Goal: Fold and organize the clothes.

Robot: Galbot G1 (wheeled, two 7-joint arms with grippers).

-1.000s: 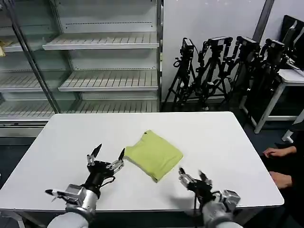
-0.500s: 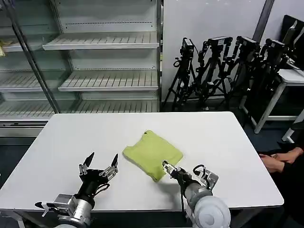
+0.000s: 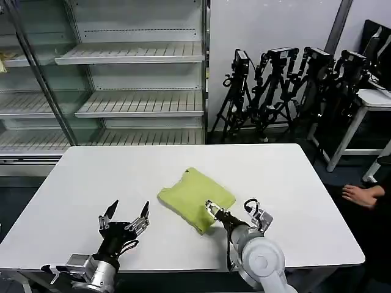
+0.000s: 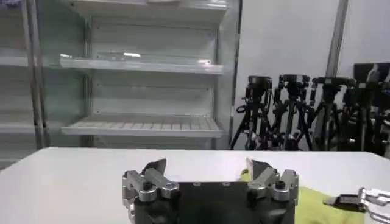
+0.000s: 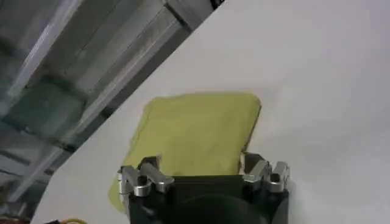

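The clothes are one lime yellow-green T-shirt (image 3: 195, 196), folded into a small square near the middle of the white table (image 3: 122, 171). My right gripper (image 3: 230, 206) is open at the shirt's near right edge, one fingertip over the fabric and the other beside it. In the right wrist view the folded shirt (image 5: 195, 131) lies just ahead of the open right gripper (image 5: 198, 161). My left gripper (image 3: 128, 212) stands open over bare table to the left of the shirt, holding nothing. The left wrist view has the left gripper (image 4: 206, 167) open, with the shirt (image 4: 308, 201) off to one side.
An empty glass-fronted shelf unit (image 3: 128, 79) stands behind the table. Several camera tripods (image 3: 287, 91) crowd the back right, beside another white table (image 3: 372, 101). Bare tabletop lies left of, behind and right of the shirt.
My right gripper has moved forward and left from the table's front edge to the shirt's near right edge. The left gripper has drawn back slightly from the shirt. The shirt has not moved.
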